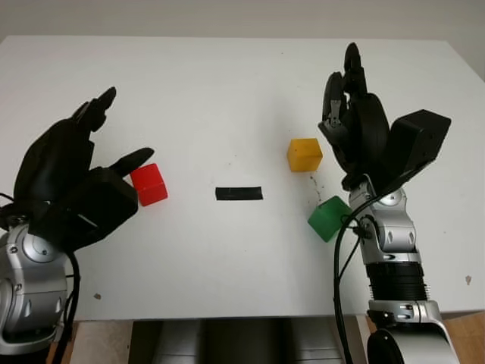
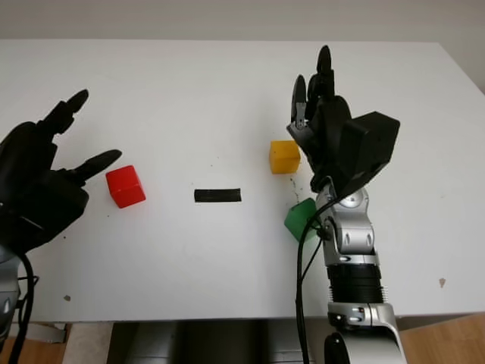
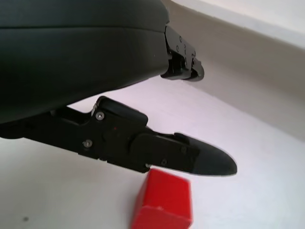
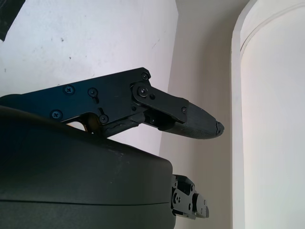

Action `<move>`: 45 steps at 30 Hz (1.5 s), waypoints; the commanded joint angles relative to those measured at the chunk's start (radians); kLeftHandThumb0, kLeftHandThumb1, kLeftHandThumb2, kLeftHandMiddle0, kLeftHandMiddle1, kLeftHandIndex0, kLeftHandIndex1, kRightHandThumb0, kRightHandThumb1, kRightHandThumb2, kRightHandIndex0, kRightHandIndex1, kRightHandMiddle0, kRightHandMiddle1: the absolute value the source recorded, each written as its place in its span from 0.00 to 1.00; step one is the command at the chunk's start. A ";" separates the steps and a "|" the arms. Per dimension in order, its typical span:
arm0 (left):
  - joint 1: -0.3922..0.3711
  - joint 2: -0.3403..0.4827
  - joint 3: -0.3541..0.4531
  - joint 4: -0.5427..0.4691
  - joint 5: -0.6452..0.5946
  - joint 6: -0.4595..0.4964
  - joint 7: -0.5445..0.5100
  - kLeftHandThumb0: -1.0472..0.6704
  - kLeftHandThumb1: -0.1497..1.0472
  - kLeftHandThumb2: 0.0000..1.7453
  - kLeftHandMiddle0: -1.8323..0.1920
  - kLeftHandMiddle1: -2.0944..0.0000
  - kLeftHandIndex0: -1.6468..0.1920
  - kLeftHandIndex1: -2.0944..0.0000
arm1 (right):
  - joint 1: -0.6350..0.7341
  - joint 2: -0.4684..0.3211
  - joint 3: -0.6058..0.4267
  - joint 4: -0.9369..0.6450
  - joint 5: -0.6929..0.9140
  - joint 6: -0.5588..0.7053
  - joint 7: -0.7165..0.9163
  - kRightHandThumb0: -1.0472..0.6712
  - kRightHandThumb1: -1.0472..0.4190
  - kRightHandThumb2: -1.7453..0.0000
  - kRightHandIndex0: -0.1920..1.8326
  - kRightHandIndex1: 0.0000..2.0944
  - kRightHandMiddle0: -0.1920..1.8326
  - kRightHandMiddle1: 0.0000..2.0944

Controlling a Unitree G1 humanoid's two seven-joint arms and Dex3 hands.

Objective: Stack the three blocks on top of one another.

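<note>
Left robot hand point(image 1: 79, 182) released, holds nothing, lower left of frame; red block point(image 1: 148, 183) just right of fingertip. Right robot hand point(image 1: 356, 125) released, just right of yellow block point(image 1: 304, 154), above green block point(image 1: 329, 218).

Table: my white table point(image 1: 227, 83).
Left side: red block point(image 1: 148, 183).
Middle: black tape strip point(image 1: 239, 192).
Right side: yellow block point(image 1: 304, 155), green block point(image 1: 327, 218) nearer my front edge.

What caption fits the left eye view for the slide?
Open left hand beside the red block, open right hand above the yellow block and green block; nothing stacked yet.
</note>
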 commanded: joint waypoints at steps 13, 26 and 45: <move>-0.002 0.059 -0.084 0.016 0.120 -0.019 -0.176 0.13 0.97 0.03 0.94 0.99 0.75 0.96 | -0.015 -0.001 -0.003 -0.003 0.004 -0.013 -0.001 0.28 0.00 0.58 0.00 0.00 0.00 0.00; -0.048 0.084 -0.098 0.105 0.148 -0.103 -0.206 0.21 0.89 0.02 0.94 0.97 0.70 0.95 | 0.000 0.007 0.002 -0.008 0.003 -0.028 0.006 0.29 0.00 0.57 0.00 0.00 0.00 0.00; -0.062 0.046 -0.168 0.206 0.350 -0.167 -0.095 0.21 0.94 0.03 0.92 0.97 0.63 0.90 | 0.004 0.010 -0.002 -0.013 0.000 -0.025 -0.005 0.29 0.00 0.58 0.00 0.00 0.00 0.00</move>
